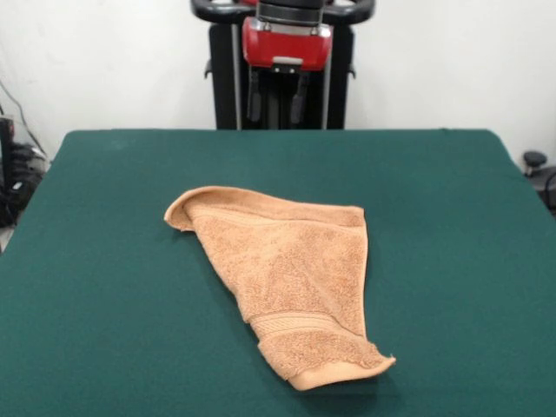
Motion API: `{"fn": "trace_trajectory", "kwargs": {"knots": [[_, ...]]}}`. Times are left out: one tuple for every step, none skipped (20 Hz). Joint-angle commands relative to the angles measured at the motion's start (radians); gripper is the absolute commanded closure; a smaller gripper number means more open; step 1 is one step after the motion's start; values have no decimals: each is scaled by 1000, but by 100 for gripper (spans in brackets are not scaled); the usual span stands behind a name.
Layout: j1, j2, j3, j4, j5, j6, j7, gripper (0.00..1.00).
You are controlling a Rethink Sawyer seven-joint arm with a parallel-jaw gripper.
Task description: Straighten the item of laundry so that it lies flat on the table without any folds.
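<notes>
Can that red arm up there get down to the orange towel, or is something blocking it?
Probably yes. The gripper hangs above the table's far edge, and the towel lies alone mid-table with nothing between them.

Room, as seen from across the work surface:
- Rear wall (452, 61): plain white, unmarked, evenly lit, no window showing.
- Left margin: a thin dark cable (17, 109) ran slantwise down the wall to a heap of dark equipment and wires (13, 178), too dim to tell apart.
- Right margin: a small black round-topped fitting (534, 162) stood low against the wall, its kind unclear.
- Light: soft and diffuse from above, with only faint shadows
</notes>
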Motion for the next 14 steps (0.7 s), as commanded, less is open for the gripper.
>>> {"fn": "trace_trajectory", "kwargs": {"knots": [[-29,-22,141,53,-50,-2,77,0],[-35,-21,146,54,-52,-4,75,0],[-40,-20,148,55,-54,-7,74,0],[-44,-20,150,55,-57,-10,73,0],[-50,-19,154,57,-60,-13,73,0],[-56,-17,158,58,-65,-18,73,0],[-64,-16,162,60,-69,-21,73,0],[-72,-16,166,61,-72,-21,71,0],[-82,-14,171,63,-78,-25,69,0],[-96,-9,179,64,-85,-31,67,0],[-111,1,187,62,-96,-41,64,0],[-127,13,193,59,-108,-53,61,0],[-141,28,198,56,-122,-68,60,0],[-156,42,203,52,-138,-84,62,0]]}}
